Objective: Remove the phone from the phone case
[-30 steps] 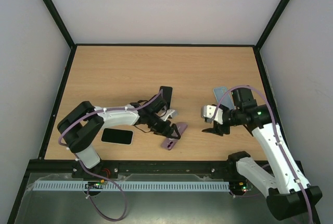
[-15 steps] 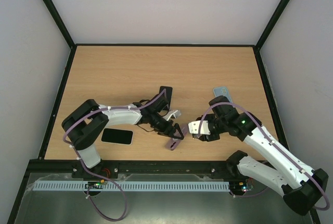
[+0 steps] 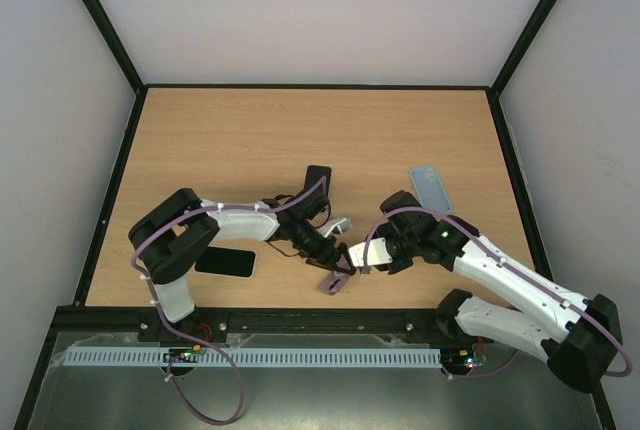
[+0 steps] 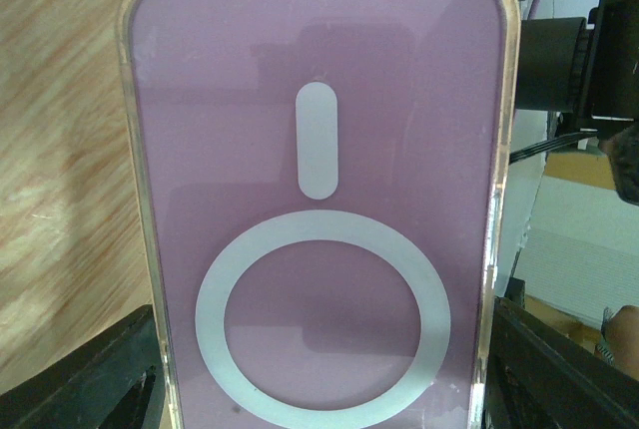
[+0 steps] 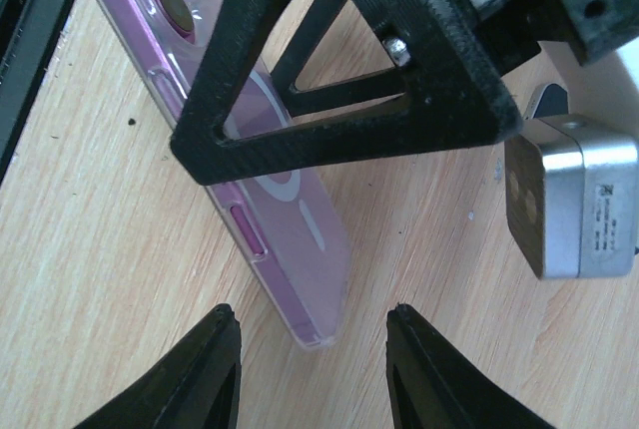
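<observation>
Purple phone case [image 3: 333, 282] pinched across its width in left gripper [image 3: 333, 262], long axis slanted, camera end away from and plain end toward spread, empty right gripper [image 5: 312, 319].

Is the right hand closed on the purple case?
No, the right hand is open, its fingers clear of the purple case.

Purple phone case [image 4: 399, 100], white ring [image 4: 210, 317]
</observation>
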### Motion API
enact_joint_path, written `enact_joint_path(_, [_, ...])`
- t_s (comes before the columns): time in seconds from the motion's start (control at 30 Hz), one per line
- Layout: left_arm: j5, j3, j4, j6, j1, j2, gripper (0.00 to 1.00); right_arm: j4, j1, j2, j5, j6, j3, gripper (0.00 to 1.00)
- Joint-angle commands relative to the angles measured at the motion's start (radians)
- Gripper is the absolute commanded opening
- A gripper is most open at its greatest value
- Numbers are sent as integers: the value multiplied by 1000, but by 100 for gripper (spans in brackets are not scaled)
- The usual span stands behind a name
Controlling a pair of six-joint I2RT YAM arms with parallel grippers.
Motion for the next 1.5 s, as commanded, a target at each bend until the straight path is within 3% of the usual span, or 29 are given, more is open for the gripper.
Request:
enact_joint_path(0.0, [49,13,19,22,-6,-5,38,47,26,34,54,-52,-21,38])
enact_joint_path(0.43, [70,-2,50,14,-9,17,37,137,112,77,190,-83,-111,38])
enact_joint_path(0.73, [86,1,64,18,-10,24,41,223,122,57,187,-64,-171,26])
enact_joint_path(0.87, [87,-3,75,38,-10,14,49,210,123,58,180,-67,-173,22])
enact_joint_path(1.1, [25,2,-7,110,-1,-23,71,163,123,38,186,-57,-155,6])
enact_joint_path(1.27, [8,-35,4,126,9,-99,97,51,124,-1,183,-43,-104,2])
enact_joint_path(1.4, [-77,-60,-19,130,58,-173,99,-9,124,-43,200,-12,-84,2])
enact_joint_path(1.47, [-216,-63,-41,104,84,-228,99,-29,120,-40,178,50,-65,2])
